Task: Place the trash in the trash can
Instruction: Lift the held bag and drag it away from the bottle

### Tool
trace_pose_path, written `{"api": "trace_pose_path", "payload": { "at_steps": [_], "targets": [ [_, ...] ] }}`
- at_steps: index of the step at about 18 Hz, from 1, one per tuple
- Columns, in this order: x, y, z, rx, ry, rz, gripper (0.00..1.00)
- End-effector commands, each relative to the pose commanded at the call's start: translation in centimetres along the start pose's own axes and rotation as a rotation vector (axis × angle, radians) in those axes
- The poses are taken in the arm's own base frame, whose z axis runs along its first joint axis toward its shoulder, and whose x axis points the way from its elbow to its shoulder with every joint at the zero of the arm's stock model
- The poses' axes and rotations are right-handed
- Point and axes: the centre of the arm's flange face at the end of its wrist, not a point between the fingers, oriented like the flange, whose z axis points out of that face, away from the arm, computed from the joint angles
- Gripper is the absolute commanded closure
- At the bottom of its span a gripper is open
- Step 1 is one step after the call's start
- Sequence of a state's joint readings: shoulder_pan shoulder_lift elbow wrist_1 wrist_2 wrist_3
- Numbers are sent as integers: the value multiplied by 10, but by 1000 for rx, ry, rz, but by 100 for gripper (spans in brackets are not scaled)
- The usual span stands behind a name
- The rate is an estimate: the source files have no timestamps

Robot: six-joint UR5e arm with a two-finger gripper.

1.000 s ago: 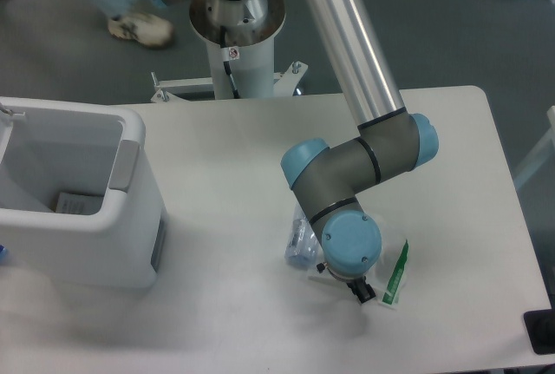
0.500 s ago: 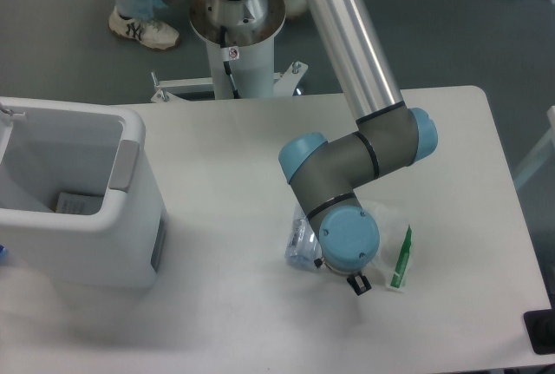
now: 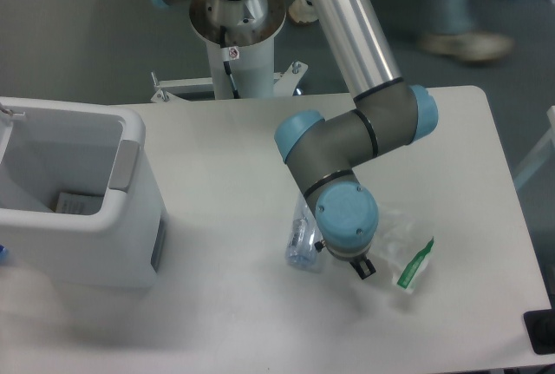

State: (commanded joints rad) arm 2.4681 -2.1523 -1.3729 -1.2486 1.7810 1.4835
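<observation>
since a second ago the plastic bag (image 3: 408, 248) has shifted: its green-and-white edge strip, which stood nearly upright just right of the wrist, now lies tilted and further toward the lower right of the frame, with more of the crinkled clear film spread out between it and the arm. the arm's wrist has crept slightly up and to the left over the same stretch, and the feet in the background at the top of the frame have changed places.

the gripper (image 3: 360, 265) is almost wholly hidden under the round blue wrist cap; only a small dark part pokes out below it, so i cannot tell how wide the fingers stand or whether they have hold of anything. it sits low, right at the film of the bag.

the crushed bottle (image 3: 302, 242) lies just left of the wrist, partly covered by it, apparently unmoved. both pieces of trash are on the table (image 3: 225, 157) in the lower middle of the frame, well apart from the trash can (image 3: 130, 218) at the left, which shows a small pale item at its bottom.

my reading: the bag's movement suggests the tool is dragging or gathering it, and it has begun to lift, but neither piece is yet binned.
</observation>
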Motion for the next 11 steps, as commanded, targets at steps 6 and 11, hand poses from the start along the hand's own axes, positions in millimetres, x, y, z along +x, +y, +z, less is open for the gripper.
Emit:
{"api": "trace_pose_path", "payload": {
  "at_steps": [6, 11],
  "targets": [
    [0, 60, -38, 85, -48, -126, 100],
    [-6, 101, -52, 158, -70, -241, 100]
  ]
}}
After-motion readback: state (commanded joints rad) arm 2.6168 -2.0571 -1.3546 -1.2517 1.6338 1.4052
